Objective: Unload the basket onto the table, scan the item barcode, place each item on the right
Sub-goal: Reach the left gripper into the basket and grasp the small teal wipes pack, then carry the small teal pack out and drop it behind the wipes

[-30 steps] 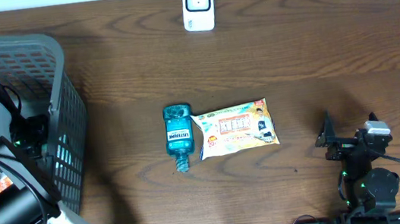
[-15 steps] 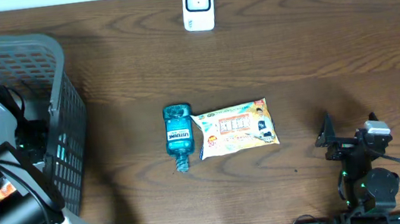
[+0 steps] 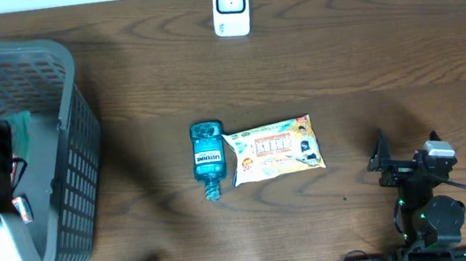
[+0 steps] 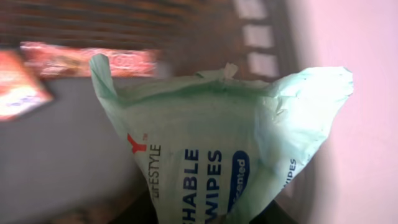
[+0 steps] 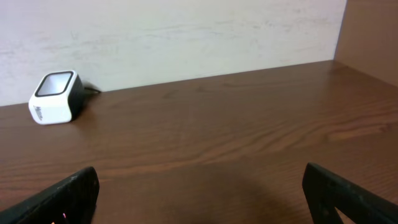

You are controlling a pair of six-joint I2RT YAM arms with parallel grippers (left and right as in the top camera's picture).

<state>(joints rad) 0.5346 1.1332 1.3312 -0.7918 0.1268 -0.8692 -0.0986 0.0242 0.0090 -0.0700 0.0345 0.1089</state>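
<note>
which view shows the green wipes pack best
The left wrist view: the wipes pack fills the frame and its printed lettering is readable, though no barcode shows. The overhead view shows only a sliver of the wipes pack above the basket. The right wrist view does not show it.

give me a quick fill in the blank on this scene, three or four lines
The green pack before the left wrist camera holds ___. The blue bottle is branded ___. The right gripper has its jaws ___. In the overhead view the grey basket stands on the table at its ___ side.
Missing words: wipes; Listerine; open; left.
</note>
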